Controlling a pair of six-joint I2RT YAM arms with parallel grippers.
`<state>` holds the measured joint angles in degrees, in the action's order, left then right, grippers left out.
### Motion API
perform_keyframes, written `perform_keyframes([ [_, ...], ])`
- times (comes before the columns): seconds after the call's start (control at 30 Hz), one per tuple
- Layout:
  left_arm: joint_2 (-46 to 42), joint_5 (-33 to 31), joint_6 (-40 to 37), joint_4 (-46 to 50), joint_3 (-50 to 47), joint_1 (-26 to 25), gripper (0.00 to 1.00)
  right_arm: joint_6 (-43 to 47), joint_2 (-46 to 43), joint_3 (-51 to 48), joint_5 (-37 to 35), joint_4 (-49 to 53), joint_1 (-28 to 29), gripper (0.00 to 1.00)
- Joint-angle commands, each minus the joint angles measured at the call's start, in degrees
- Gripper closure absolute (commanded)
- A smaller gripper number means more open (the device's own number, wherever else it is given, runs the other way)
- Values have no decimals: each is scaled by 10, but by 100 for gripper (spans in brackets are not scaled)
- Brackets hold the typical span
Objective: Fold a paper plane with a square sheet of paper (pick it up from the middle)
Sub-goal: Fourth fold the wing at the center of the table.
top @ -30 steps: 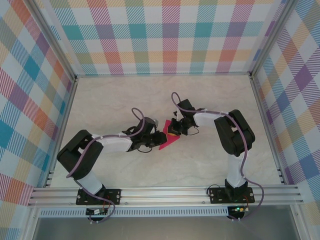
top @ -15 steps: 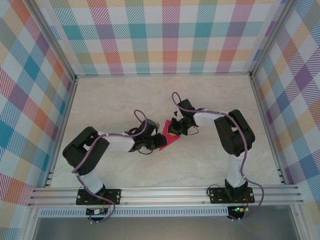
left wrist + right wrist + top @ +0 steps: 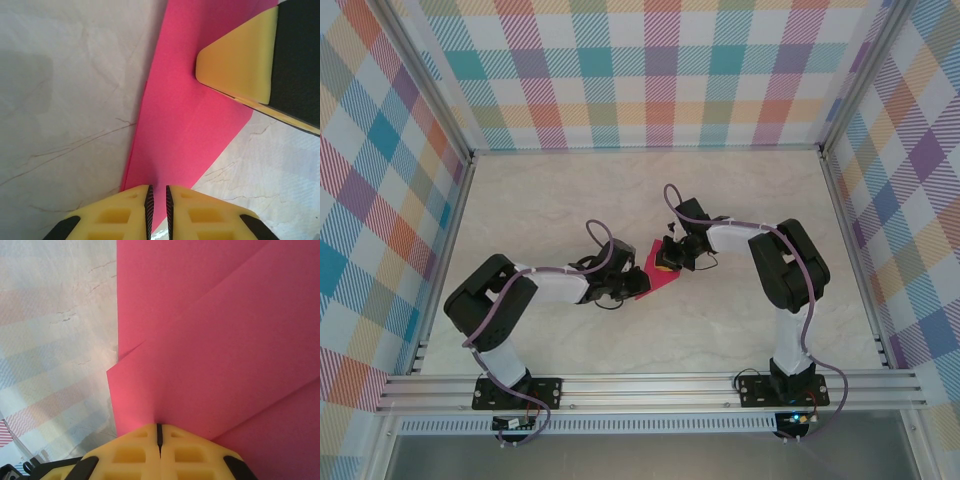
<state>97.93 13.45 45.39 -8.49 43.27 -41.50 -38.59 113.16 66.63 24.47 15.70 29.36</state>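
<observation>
Two arms over one pale marbled table (image 3: 570,200): left arm (image 3: 520,290) reaches in from lower left of the top view, right arm (image 3: 785,260) from the right, and both meet at frame centre. The square sheet of paper (image 3: 660,280) lies there, flat on the table and already partly folded. In the right wrist view (image 3: 225,340) we see overlapping flaps with diagonal edges, and in the left wrist view (image 3: 190,125) it narrows to a point at the bottom of the frame.

Right gripper (image 3: 670,262): jaws pressed together (image 3: 159,432), tips down on the paper. One of its yellow fingers (image 3: 235,65) sits on the pink at the upper right of the left wrist view, pinning it.

Left gripper (image 3: 625,290): jaws nearly together (image 3: 157,200), just a thin slit. The sheet's narrow end runs into that slit, but the jaws stand apart around that corner, not clamped on it.

Handling, as we judge it:
- The paper is very light and thin, and floppy where it is single-layer.
- It is a bit stiffer along the folded flaps.
- It will likely slide on the smooth table unless pinned, and hard pinching will crease or tear it.
- We'd best hold it at a folded edge or corner, where the layers stack, keep the other gripper pressing flat, and pull gently.
</observation>
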Motion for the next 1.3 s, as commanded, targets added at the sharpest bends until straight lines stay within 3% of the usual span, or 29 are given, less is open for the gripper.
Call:
perform_keyframes([
  [0.0, -25, -10, -6, 58, -13, -2, 82, -5, 35, -5, -68, 44, -2, 95],
  [0.17, -52, 34, 3, 26, -10, -10, 77, -5, 36, -5, -67, 44, -2, 95],
  [0.53, -17, 23, 0, 54, 0, -14, 76, -5, 43, -5, -66, 43, -2, 95],
  [0.83, -17, -31, -3, 100, 5, -13, 77, -5, 43, -5, -68, 45, -2, 95],
  [1.27, -57, -25, 23, 88, -50, -3, 85, -5, 47, -4, -70, 47, -2, 95],
])
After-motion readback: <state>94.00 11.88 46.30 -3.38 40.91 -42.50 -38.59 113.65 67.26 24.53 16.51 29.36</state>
